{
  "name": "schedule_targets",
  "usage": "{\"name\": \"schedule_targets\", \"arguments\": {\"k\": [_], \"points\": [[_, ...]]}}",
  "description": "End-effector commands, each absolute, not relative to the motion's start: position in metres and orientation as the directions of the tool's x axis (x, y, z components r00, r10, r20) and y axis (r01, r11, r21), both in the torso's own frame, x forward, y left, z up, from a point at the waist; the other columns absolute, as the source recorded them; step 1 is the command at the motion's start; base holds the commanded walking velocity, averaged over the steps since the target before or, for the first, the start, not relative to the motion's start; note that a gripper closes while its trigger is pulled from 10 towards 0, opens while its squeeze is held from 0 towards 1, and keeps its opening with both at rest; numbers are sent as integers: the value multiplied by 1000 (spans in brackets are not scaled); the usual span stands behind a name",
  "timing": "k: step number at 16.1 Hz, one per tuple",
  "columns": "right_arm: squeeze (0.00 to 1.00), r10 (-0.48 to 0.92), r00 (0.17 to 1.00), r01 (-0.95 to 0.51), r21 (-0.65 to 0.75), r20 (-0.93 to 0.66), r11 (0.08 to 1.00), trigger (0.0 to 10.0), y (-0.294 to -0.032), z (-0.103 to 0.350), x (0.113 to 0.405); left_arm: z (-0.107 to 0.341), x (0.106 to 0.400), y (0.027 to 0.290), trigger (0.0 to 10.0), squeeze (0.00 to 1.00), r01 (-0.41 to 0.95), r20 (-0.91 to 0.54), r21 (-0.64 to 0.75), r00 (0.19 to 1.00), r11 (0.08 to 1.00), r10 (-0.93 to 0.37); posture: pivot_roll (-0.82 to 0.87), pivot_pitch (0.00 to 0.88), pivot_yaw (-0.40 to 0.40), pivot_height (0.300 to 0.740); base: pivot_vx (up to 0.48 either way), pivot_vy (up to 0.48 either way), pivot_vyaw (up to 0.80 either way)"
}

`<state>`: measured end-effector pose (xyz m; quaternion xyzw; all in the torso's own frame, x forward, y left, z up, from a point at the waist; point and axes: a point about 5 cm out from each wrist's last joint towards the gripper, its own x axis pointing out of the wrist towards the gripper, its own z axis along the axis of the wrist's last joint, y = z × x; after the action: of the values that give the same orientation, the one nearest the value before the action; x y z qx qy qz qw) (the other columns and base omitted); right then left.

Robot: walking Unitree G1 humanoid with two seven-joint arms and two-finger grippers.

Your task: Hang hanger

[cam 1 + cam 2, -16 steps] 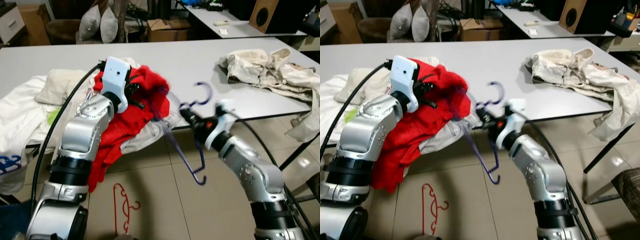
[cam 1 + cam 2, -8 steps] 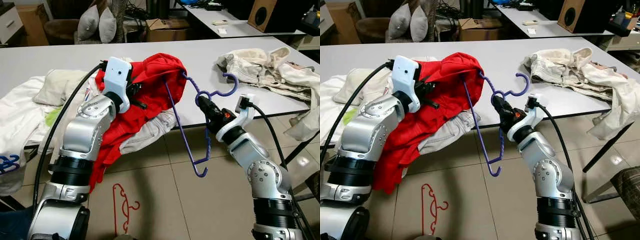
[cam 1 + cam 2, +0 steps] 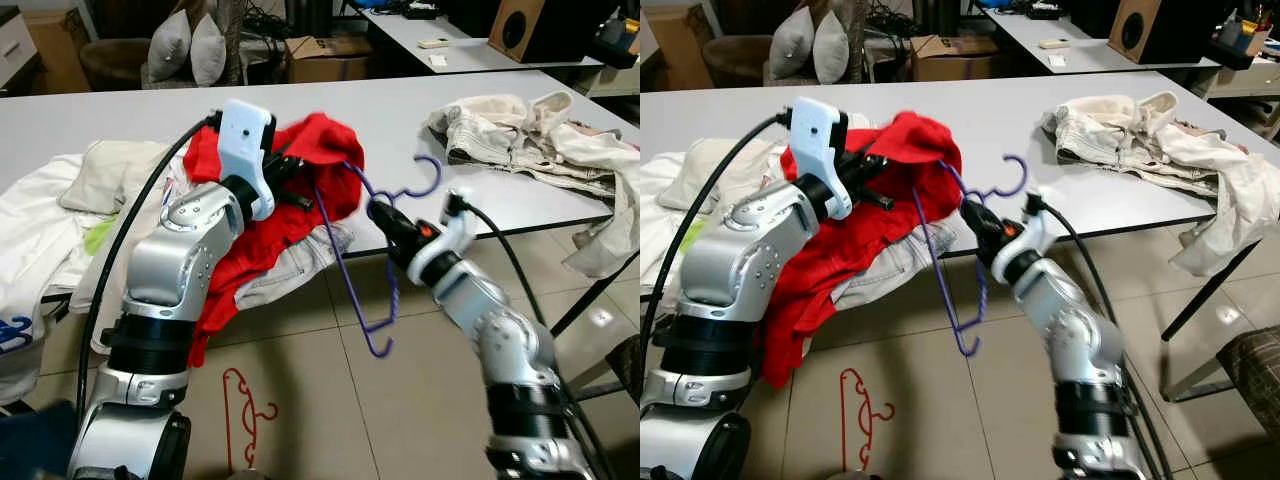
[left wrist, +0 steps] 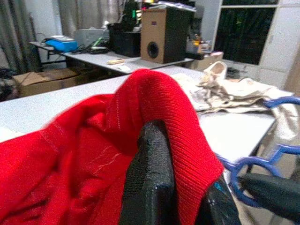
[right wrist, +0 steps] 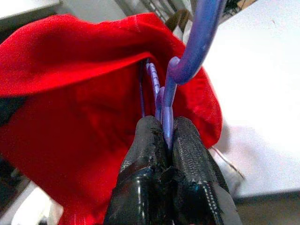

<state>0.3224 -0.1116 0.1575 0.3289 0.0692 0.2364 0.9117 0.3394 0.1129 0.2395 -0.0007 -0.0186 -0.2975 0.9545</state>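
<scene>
Beige clothes (image 3: 530,135) on grey table (image 3: 400,120), speaker (image 3: 525,28), cardboard box (image 3: 322,58)

right pincer (image 3: 383,215) | swung purple hanger (image 3: 362,262) left, closer to red garment (image 3: 300,170) | hook lower than before

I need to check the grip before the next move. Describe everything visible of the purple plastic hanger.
The purple plastic hanger is thin, with a curled hook at the top, ridged shoulders and a small upturned hook at its lower end. It hangs tilted in front of the table edge. The right end effector is shut on its neck just below the hook. One shoulder runs up into the red knit garment, which the left end effector pinches.
</scene>
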Motion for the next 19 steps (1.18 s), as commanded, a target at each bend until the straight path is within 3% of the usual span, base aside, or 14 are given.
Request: {"name": "schedule_targets", "arguments": {"k": [1, 5, 8, 10, 12, 13, 15, 16, 17, 19], "points": [[0, 426, 901, -368, 652, 75, 663, 10000, -117, 166, 330, 243, 334, 114, 10000, 0, 591, 20, 19, 806, 806, -591, 29, 0, 0, 740, 0, 0, 0], [0, 417, 893, -423, 629, 170, 652, 10000, -114, 178, 337, 221, 322, 113, 10000, 0, 596, -102, 7, 799, 803, -592, 37, 0, -5, 740, 0, 0, 0], [0, 359, 914, -396, 602, 187, 693, 10000, -122, 179, 342, 213, 313, 103, 10000, 0, 636, -153, -22, 760, 771, -631, 38, 0, -6, 740, 0, 0, 0], [0, 359, 889, -458, 537, 285, 708, 10000, -122, 196, 337, 207, 308, 98, 10000, 0, 653, -186, -60, 735, 755, -652, 35, 0, -4, 740, 0, 0, 0], [0, 335, 861, -504, 548, 384, 668, 10000, -124, 212, 335, 195, 299, 91, 10000, 0, 686, -257, -55, 693, 726, -674, 27, 0, -2, 740, 0, 0, 0], [0, 340, 879, -474, 544, 333, 693, 10000, -124, 205, 338, 197, 298, 89, 10000, 0, 691, -243, -71, 687, 719, -685, 27, 0, -3, 740, 0, 0, 0], [0, 418, 898, -439, 363, 139, 822, 10000, -119, 175, 339, 207, 300, 89, 10000, 0, 692, -201, -86, 692, 717, -693, 28, 0, -5, 740, 0, 0, 0], [0, 440, 887, -459, 343, 136, 819, 10000, -116, 173, 337, 209, 301, 90, 10000, 0, 686, -190, -82, 701, 722, -688, 28, 0, -5, 740, 0, 0, 0], [0, 474, 864, -501, 382, 169, 777, 10000, -110, 176, 331, 217, 310, 98, 10000, 0, 630, -147, -66, 761, 774, -632, 28, 0, -8, 740, 0, 0, 0], [0, 567, 816, -576, 230, 108, 785, 10000, -99, 169, 324, 228, 319, 107, 10000, 0, 571, -87, -48, 815, 819, -573, 27, 0, -8, 740, 0, 0, 0]]}}
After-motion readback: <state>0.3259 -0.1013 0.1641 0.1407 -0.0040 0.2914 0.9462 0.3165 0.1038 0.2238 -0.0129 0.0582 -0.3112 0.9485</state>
